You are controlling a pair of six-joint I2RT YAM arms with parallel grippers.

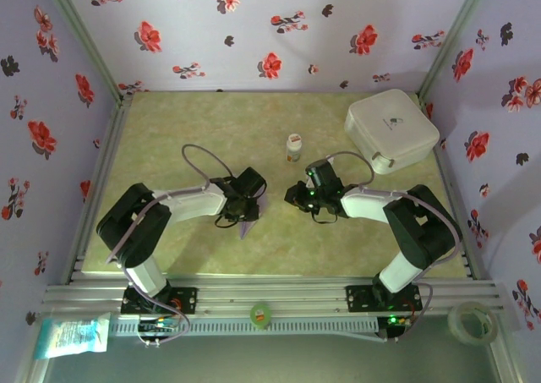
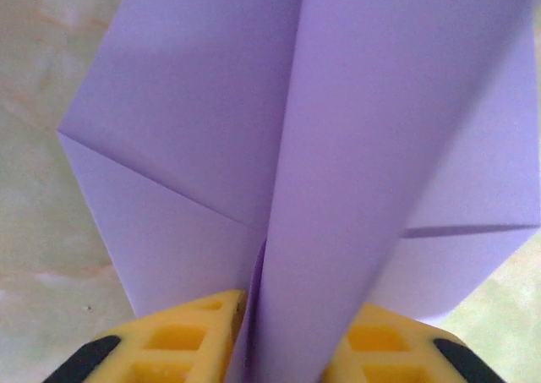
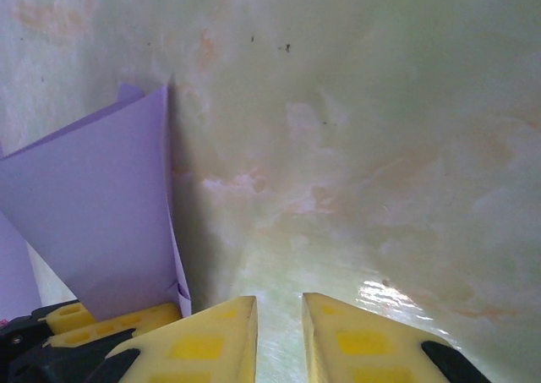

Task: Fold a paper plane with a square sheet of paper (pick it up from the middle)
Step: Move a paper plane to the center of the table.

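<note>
left claw (image 2: 292,307) pinches the creased, pointed pale lilac sheet of paper (image 2: 194,121), standing it up near the middle of the mottled green desk (image 3: 380,146); to its right, the right claw (image 3: 279,311) hangs slightly parted and empty.

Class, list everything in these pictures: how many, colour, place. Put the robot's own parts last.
table: one, pale green marbled, under everything.
folded paper: one, pale lilac, upright at mid-table.
box: one, white, far right corner.
small bottle: one, whitish, left of the box.
green tape roll: one, green, near rail, between the bases.
clear tape roll: one, clear, near right corner.
packet: one, blue and white, near left corner.
left arm, right arm: two, black and white, near edge.
left pincer: one, yellow fingers, closed on the folded paper.
right pincer: one, yellow fingers, slightly apart, empty, beside the paper.
</note>
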